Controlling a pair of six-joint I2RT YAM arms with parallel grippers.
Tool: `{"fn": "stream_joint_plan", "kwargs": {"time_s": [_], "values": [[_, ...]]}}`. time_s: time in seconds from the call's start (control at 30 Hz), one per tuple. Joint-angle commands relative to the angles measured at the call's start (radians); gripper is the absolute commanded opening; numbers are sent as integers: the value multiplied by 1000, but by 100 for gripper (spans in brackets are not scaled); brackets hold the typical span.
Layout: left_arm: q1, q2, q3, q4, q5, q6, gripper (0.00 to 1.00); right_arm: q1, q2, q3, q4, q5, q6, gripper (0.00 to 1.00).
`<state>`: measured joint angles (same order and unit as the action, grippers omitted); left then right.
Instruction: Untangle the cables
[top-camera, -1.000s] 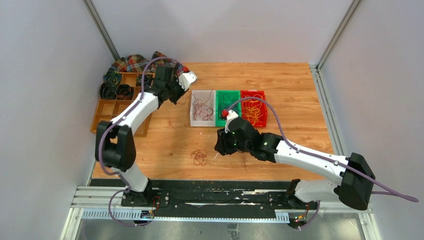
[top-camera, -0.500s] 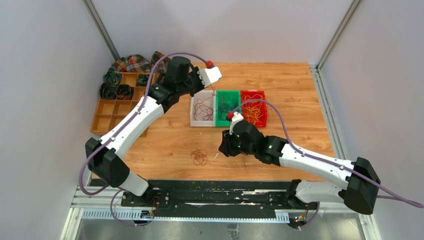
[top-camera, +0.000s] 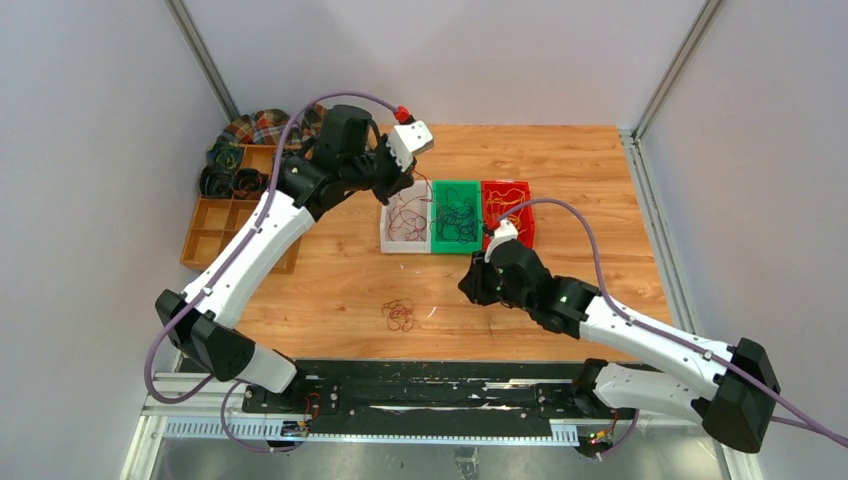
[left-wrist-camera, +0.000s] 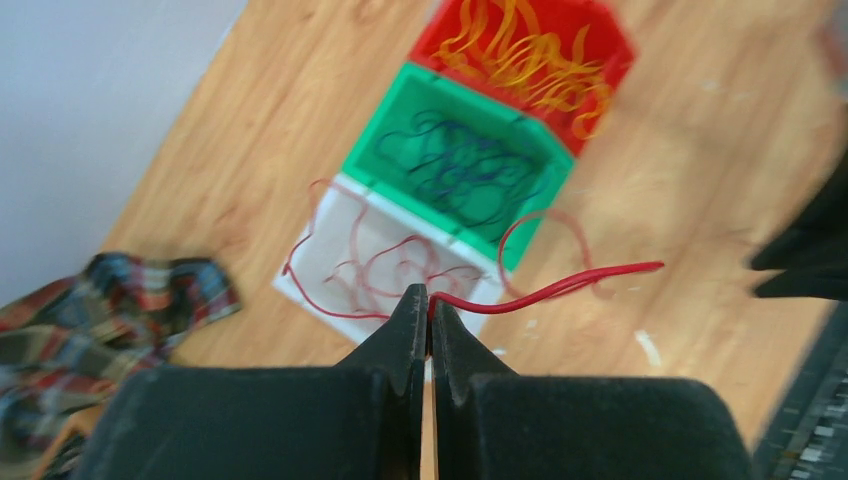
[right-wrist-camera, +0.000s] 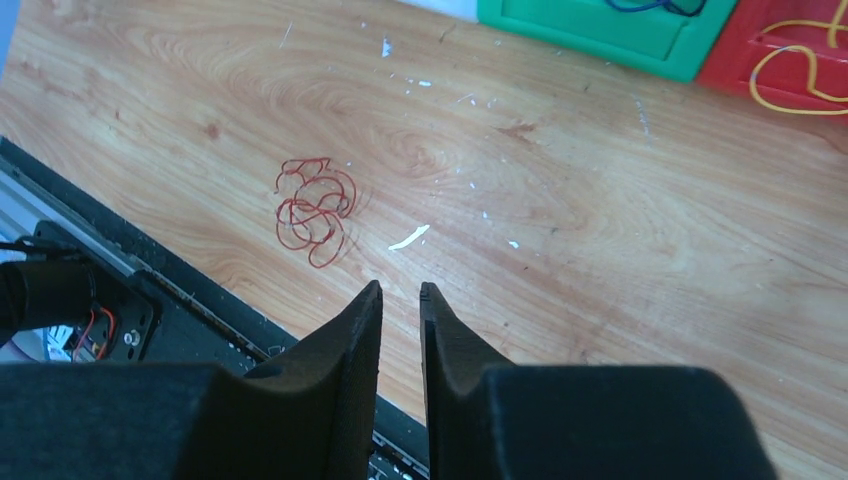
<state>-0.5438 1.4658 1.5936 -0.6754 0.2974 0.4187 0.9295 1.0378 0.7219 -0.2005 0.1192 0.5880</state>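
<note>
Three trays in a row, wall touching wall, at 12 to 1 o'clock on the wooden surface (top-camera: 590, 170): white tray (top-camera: 404, 249) with loose red cables (left-wrist-camera: 390, 265), green tray (top-camera: 452, 249) with dark blue cables (left-wrist-camera: 455, 165), red tray (top-camera: 528, 225) with yellow-orange cables (left-wrist-camera: 520, 60).

Left pincer (left-wrist-camera: 429, 300): fingertips pressed together, pinching one red cable (left-wrist-camera: 560, 285) high above the white tray. Free end curving out toward 3 o'clock in the left wrist view.

Right pincer (right-wrist-camera: 400, 295): fingertips a narrow slit apart, nothing between. Poised over bare wood at 6 o'clock of the green tray.

Red tangle (right-wrist-camera: 315, 210): small knot lying flat at 6 to 7 o'clock on the surface, at 10 o'clock of the right fingertips in the right wrist view, apart from them, near the black rail (top-camera: 400, 385) along the near edge.

Left edge, 9 to 10 o'clock: orange compartment box (top-camera: 200, 235) holding dark coiled rolls (top-camera: 230, 183); plaid cloth (top-camera: 262, 125) at 11 o'clock.

Open room: bare wood between trays and tangle; broader stretch at 3 o'clock up to the right edge; narrow strip beyond the trays at 12 o'clock.
</note>
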Motion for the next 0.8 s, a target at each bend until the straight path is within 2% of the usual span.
{"fn": "stream_joint_plan", "kwargs": {"time_s": [0.0, 0.13, 0.27, 0.4, 0.5, 0.63, 0.77], "values": [[-2, -18, 95, -68, 221, -177, 1, -37, -39, -29, 6, 47, 30, 20], [-2, -3, 82, -71, 249, -278, 1, -50, -61, -43, 0, 50, 37, 19], [-1, -14, -34, -65, 269, -332, 1, -79, -96, -53, -19, 61, 45, 18], [-1, -35, -141, -24, 227, -340, 1, -143, -126, -42, -28, 47, 33, 18], [0, -44, -182, 1, 253, -354, 1, -219, -121, -8, -28, 15, 8, 18], [0, -49, -206, 20, 297, -360, 1, -360, -53, 60, 31, -70, -41, 18], [7, -44, -191, 37, 251, -333, 0, -397, 115, 219, 106, -147, -86, 17]]}}
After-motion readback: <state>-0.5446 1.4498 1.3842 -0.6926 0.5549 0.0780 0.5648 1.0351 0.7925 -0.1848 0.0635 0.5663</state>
